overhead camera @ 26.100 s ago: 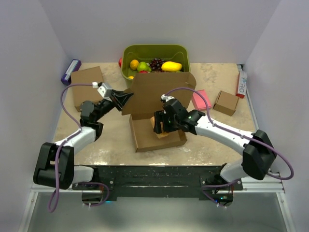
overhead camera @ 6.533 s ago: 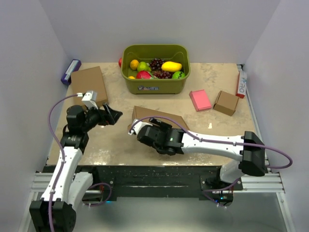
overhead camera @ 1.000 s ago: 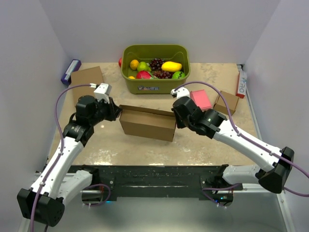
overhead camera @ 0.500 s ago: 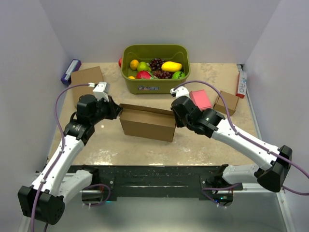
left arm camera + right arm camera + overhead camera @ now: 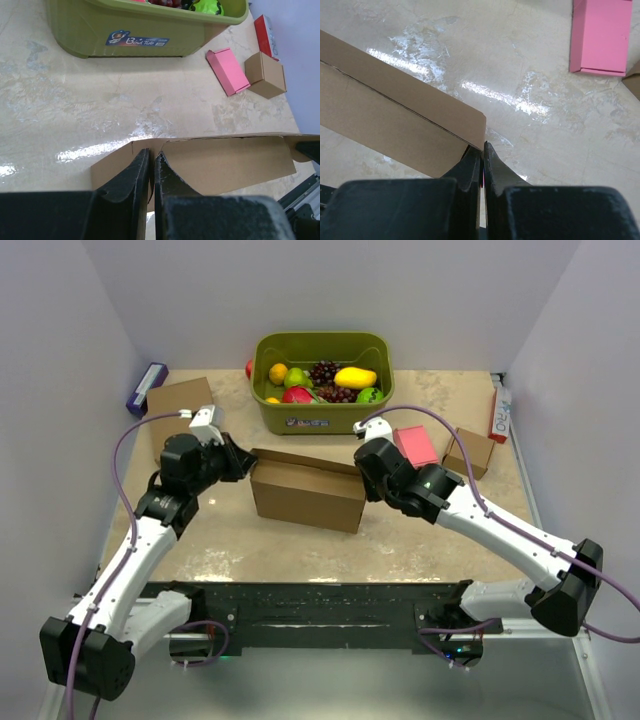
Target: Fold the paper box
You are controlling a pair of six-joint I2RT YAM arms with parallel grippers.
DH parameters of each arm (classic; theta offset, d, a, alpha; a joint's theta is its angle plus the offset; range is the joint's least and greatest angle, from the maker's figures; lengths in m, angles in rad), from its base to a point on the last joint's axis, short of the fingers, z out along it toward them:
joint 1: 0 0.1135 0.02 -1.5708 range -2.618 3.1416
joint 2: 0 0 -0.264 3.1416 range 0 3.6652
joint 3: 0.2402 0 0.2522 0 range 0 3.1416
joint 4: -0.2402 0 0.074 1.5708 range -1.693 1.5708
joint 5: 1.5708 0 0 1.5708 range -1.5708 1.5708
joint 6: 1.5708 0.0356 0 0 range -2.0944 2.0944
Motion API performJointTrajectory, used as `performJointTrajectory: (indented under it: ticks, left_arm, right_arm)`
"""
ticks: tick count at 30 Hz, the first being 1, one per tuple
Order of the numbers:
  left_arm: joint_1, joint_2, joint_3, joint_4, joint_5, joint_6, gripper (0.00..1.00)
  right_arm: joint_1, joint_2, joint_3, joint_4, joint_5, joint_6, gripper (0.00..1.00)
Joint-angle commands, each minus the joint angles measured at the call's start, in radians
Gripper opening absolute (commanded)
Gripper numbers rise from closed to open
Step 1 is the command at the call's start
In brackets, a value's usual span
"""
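Note:
The paper box [image 5: 306, 494] stands in the middle of the table as a closed brown carton with its lid down. My left gripper [image 5: 244, 466] is at its left end. In the left wrist view that gripper [image 5: 151, 154] is shut on a thin cardboard edge of the paper box [image 5: 220, 162]. My right gripper [image 5: 362, 478] is at the box's right end. In the right wrist view it [image 5: 483, 149] is shut, its tips touching the corner of the paper box [image 5: 395, 115], and no cardboard shows between the fingers.
A green tub [image 5: 322, 412] of fruit stands right behind the box. A flat cardboard rectangle [image 5: 182, 408] and a purple item [image 5: 146, 387] lie at the back left. A pink box [image 5: 415, 446], a small cardboard cube [image 5: 468, 452] and a red-and-white pack [image 5: 499, 410] lie at the right.
My right gripper has closed fully and moved up and to the right, to the box's right end. The left gripper has kept its grip, and the box has shifted slightly towards the back.

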Motion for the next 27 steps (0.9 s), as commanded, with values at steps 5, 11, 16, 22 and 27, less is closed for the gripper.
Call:
performJointTrajectory:
  ticks: [5,11,16,22,27]
  left_arm:
    - [-0.013,0.006,-0.018,0.061,0.049,-0.020,0.03]
    - [-0.013,0.005,-0.041,0.031,0.018,0.024,0.05]
    - [-0.013,-0.017,-0.054,0.025,-0.004,0.045,0.30]
    - [-0.013,-0.032,-0.061,-0.015,-0.038,0.085,0.41]
    - [-0.013,-0.041,-0.055,-0.054,-0.056,0.097,0.41]
  right_arm:
    - [0.008,0.018,-0.024,-0.001,-0.056,0.008,0.01]
    - [0.008,0.015,-0.032,0.017,-0.071,0.038,0.01]
    - [0.008,0.025,-0.026,0.000,-0.054,0.047,0.01]
    - [0.008,0.025,-0.013,-0.011,-0.039,0.044,0.00]
    - [0.008,0.026,-0.012,-0.017,-0.036,0.044,0.00]
